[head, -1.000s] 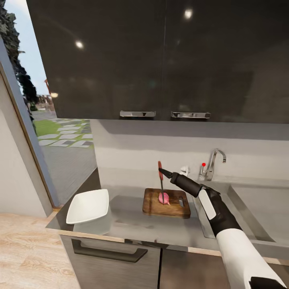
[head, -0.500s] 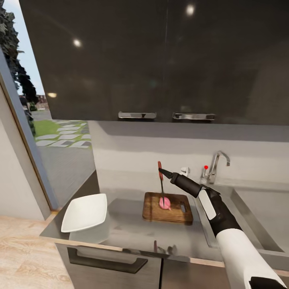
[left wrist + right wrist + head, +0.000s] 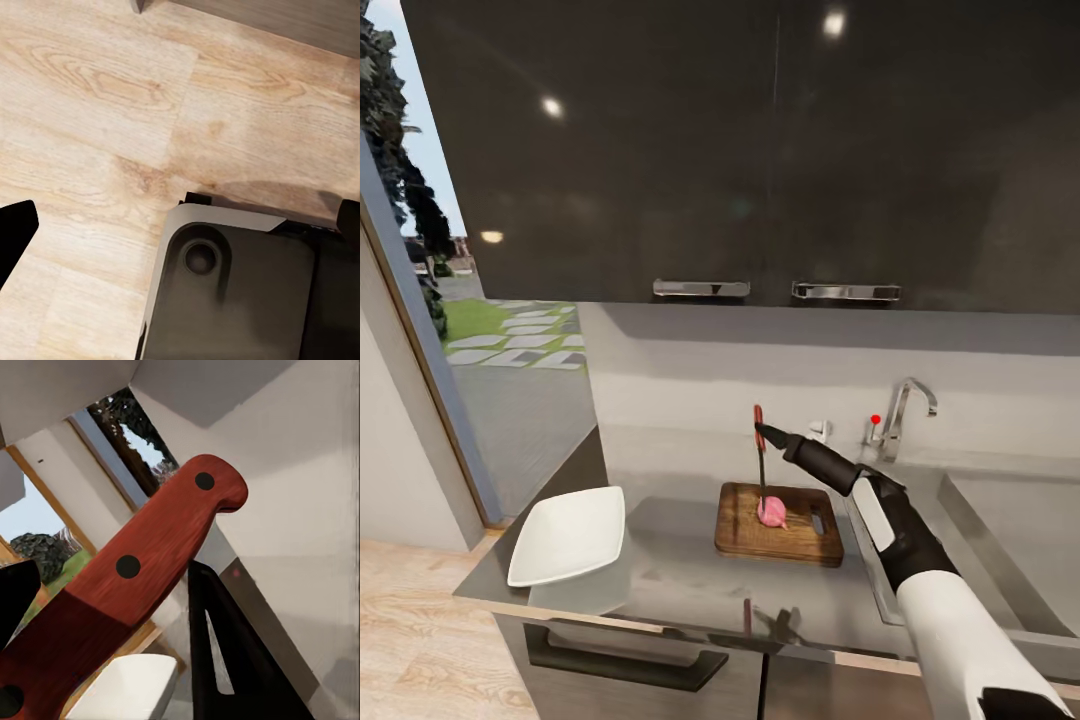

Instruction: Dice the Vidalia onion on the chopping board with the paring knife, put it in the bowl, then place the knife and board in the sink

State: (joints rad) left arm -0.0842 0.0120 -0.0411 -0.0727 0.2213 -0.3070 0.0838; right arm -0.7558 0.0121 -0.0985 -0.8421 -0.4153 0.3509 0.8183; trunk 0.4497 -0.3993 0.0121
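My right gripper (image 3: pixel 764 432) is clamped on the paring knife (image 3: pixel 760 455), held upright with its red handle up and its dark blade down on the Vidalia onion (image 3: pixel 771 512), which sits on the chopping board (image 3: pixel 780 525) on the counter (image 3: pixel 690 570). The blade tip is hidden behind the onion. I cannot tell my left gripper's state. I read no writing anywhere.

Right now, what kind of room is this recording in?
A home kitchen, rendered in a simulator. A grey countertop carries a steel sink with a chrome tap, dark wall cabinets hang above, and a chopping board holds an onion.
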